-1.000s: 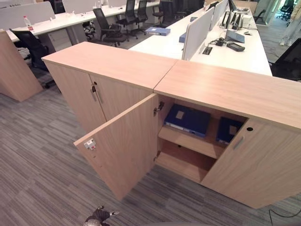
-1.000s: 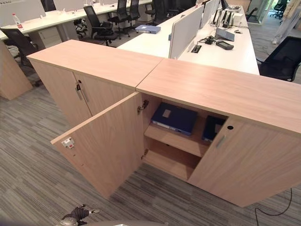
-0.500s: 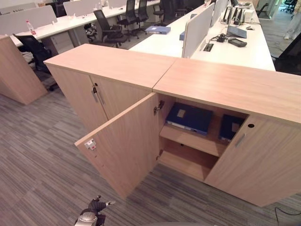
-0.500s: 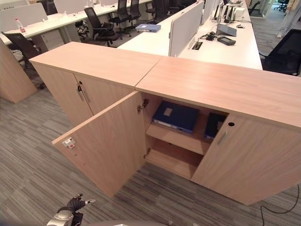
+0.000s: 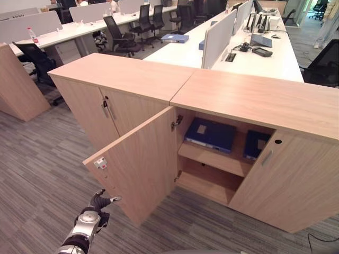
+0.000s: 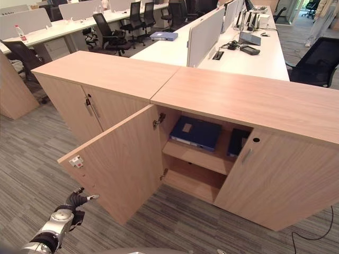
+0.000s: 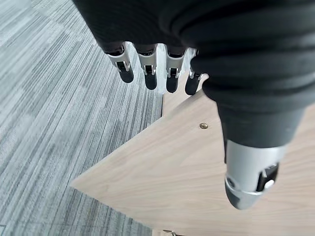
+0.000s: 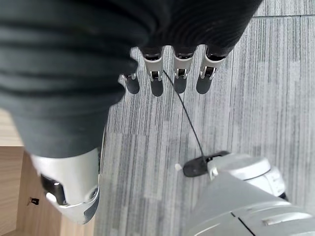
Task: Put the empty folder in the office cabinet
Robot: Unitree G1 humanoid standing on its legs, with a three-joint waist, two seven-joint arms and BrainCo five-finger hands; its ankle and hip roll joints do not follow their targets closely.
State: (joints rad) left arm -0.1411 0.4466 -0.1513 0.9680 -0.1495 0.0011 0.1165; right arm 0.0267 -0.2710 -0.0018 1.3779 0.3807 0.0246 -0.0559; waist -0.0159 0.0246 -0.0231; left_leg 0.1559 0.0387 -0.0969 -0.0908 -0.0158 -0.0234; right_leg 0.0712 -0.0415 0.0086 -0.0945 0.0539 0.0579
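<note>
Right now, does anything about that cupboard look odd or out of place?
Nothing looks broken or spilled. One cabinet door stands wide open while the others are shut. On the shelf inside, two blue folders lie flat, the second partly hidden behind the shut door. The left hand is open near the open door's edge.

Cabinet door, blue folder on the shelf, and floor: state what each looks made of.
Cabinet door: light wood-grain board, matt, probably laminate over chipboard; the grain is very even. Blue folder: stiff board with a smooth blue cover, likely plastic-coated; it bears a pale label. Floor: grey striped carpet, by its dull woven look.
</note>
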